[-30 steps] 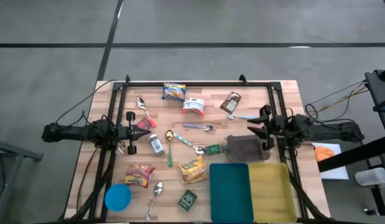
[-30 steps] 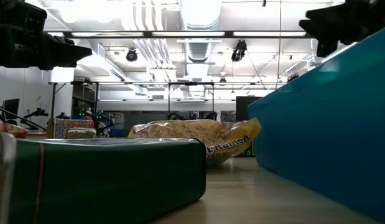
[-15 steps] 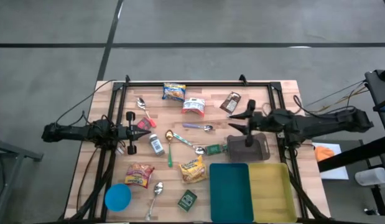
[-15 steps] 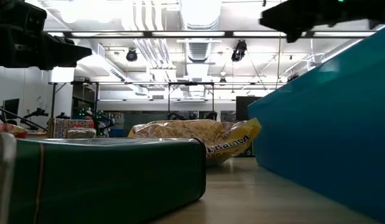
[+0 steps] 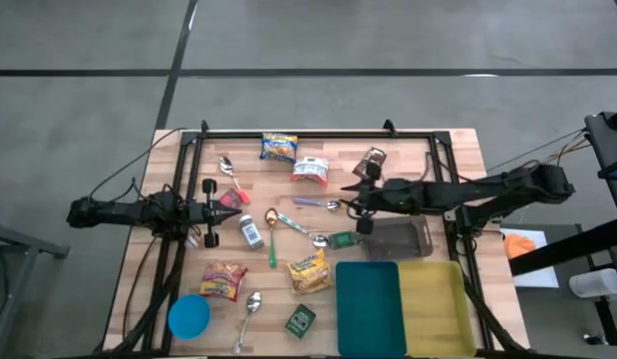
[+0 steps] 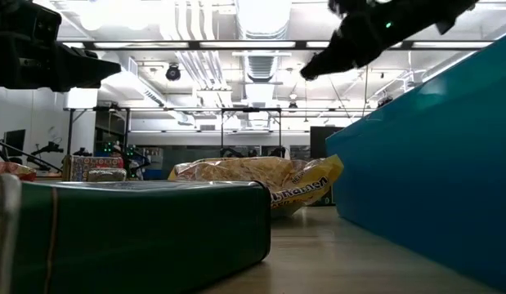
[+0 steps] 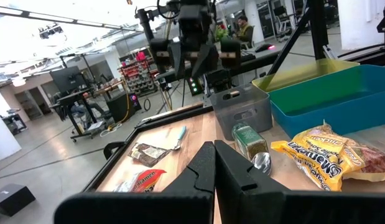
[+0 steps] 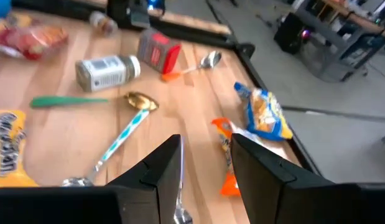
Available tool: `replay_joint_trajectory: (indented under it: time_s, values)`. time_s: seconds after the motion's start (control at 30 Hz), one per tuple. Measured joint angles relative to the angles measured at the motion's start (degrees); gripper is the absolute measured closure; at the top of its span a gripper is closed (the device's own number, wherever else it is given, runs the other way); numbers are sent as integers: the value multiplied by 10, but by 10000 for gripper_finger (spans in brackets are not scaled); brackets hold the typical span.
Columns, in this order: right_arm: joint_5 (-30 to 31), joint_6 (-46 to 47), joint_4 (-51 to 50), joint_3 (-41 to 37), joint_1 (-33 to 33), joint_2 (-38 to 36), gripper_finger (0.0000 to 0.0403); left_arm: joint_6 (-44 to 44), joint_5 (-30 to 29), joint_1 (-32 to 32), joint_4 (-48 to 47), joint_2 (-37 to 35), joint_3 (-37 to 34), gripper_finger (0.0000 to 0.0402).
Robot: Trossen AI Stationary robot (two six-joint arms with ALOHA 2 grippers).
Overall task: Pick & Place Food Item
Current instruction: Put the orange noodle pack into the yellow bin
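Note:
Several food packets lie on the wooden table: a blue-and-yellow snack bag [image 5: 278,147] [image 8: 264,112], a red-and-white packet [image 5: 310,171], a brown packet [image 5: 371,160], a yellow snack bag [image 5: 308,271] [image 6: 261,181] and a red-and-yellow bag [image 5: 223,281]. My right gripper [image 5: 350,197] [image 8: 206,168] hangs open above the table's middle, slanting down toward the left, beside a purple-handled spoon [image 5: 318,204]; nothing is between its fingers. My left gripper [image 5: 238,202] [image 7: 214,165] waits shut and level at the left side.
A teal tray [image 5: 368,307] and a yellow tray [image 5: 435,307] stand at the near right, a grey bin [image 5: 396,237] behind them. A spice jar [image 5: 251,232], a small green jar [image 5: 340,239], a green tin [image 5: 299,320], a blue bowl [image 5: 188,316] and several spoons lie around.
My right gripper has swung from the table's right edge, past the grey bin, toward the table's middle and left. It has tipped from level to slanting down and rolled a little. Its fingers have stayed apart. Nothing on the table has moved.

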Motion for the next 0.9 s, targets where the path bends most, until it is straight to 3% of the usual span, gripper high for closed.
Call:
replay_joint_trajectory:
  time_s: [0.2,0.53,0.9]
  values:
    - [81,-5,0,25,-2,73,266,0,0,0,0,0,0,402]
    - [38,14,-1,83,-66,183,261,0,0,0,0,0,0,402]
    - [-8,43,-105,162,-111,249,138,-2,0,0,0,0,0,402]
